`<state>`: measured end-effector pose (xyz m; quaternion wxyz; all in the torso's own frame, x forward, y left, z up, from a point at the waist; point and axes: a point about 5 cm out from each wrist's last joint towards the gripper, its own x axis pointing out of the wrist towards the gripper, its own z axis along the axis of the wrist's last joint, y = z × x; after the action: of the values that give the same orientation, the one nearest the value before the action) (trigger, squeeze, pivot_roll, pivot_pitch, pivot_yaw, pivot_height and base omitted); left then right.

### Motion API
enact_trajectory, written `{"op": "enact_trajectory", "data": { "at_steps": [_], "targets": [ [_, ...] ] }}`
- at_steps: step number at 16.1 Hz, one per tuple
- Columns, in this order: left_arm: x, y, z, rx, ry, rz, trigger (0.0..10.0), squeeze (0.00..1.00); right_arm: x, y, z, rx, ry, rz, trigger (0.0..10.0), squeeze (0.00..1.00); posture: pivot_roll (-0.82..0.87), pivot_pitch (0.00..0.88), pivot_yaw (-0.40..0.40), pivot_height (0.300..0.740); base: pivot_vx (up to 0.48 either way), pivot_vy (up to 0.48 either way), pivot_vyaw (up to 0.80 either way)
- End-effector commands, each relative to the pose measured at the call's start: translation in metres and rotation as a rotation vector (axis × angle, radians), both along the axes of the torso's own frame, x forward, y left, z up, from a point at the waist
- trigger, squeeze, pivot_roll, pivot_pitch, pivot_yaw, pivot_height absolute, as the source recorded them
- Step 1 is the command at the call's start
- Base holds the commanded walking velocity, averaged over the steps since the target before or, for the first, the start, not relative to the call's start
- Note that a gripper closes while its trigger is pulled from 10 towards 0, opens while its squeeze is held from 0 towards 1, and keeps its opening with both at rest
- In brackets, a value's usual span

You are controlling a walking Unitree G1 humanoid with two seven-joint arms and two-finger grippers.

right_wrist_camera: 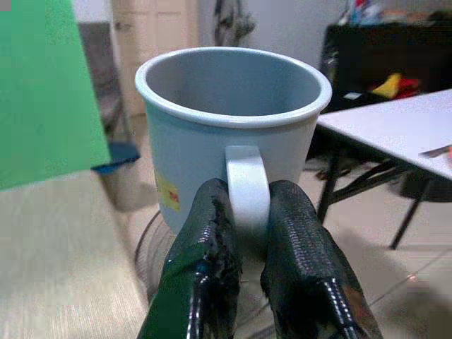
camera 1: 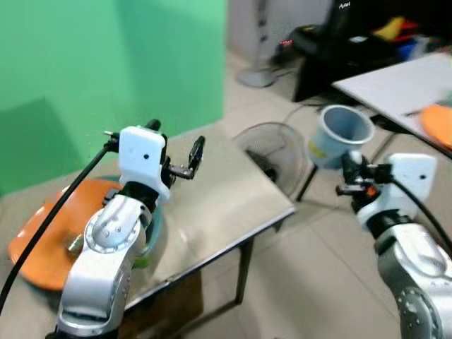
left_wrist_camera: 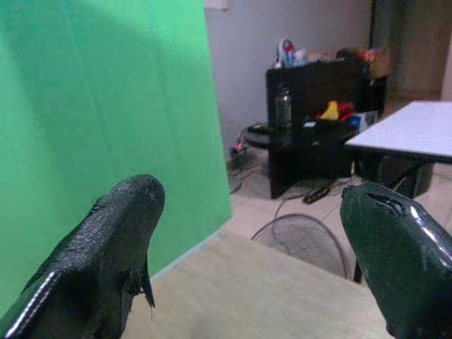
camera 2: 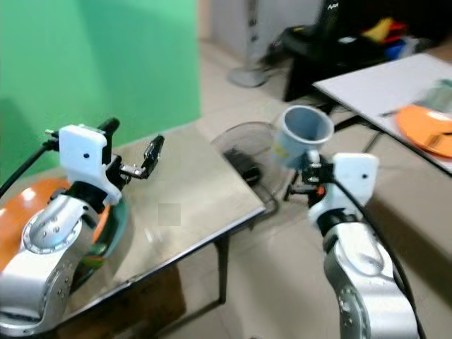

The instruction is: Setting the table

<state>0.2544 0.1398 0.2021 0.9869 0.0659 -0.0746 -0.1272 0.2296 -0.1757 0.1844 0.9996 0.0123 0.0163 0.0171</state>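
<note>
Blue mug carried in the air between two tables.

A green wall (camera 1: 106, 63) backs the tan surface (camera 1: 219, 191), where an orange plate (camera 1: 42, 240) lies by the left arm. The left gripper (camera 1: 182, 155) hangs above that surface, jaws spread. A floor fan (camera 1: 272, 152) lies beyond its edge. The right gripper (right_wrist_camera: 247, 233) holds the light blue mug (right_wrist_camera: 233, 134) upright over the floor, jaws pinching its handle.

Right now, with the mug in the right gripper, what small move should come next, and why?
Probably swing the right gripper rightward toward the white table: it pinches the blue mug by its handle above the floor fan, past the tan table's edge, while the left gripper hovers open.
</note>
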Motion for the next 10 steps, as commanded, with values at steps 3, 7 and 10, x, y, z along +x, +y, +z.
{"op": "enact_trajectory", "data": {
  "at_steps": [3,7,10],
  "targets": [
    [0.0008,0.0087,-0.0036,-0.041,0.042,0.055,10.0,0.00,0.0007,0.0040,-0.0013,-0.005,0.022,0.011,10.0,0.00,0.10,0.000,0.007,0.740,0.000,0.000,-0.77],
    [0.0025,0.0097,-0.0041,-0.027,0.023,0.080,10.0,0.00,0.0002,-0.0008,-0.0028,-0.014,0.029,-0.033,10.0,0.00,0.10,0.000,0.013,0.740,0.000,0.000,-0.77],
    [0.0040,0.0112,-0.0042,-0.037,0.004,0.087,10.0,0.00,-0.0016,-0.0039,-0.0050,-0.025,0.044,-0.057,10.0,0.00,0.09,0.000,0.017,0.740,0.000,0.000,-0.76]
  ]
}}
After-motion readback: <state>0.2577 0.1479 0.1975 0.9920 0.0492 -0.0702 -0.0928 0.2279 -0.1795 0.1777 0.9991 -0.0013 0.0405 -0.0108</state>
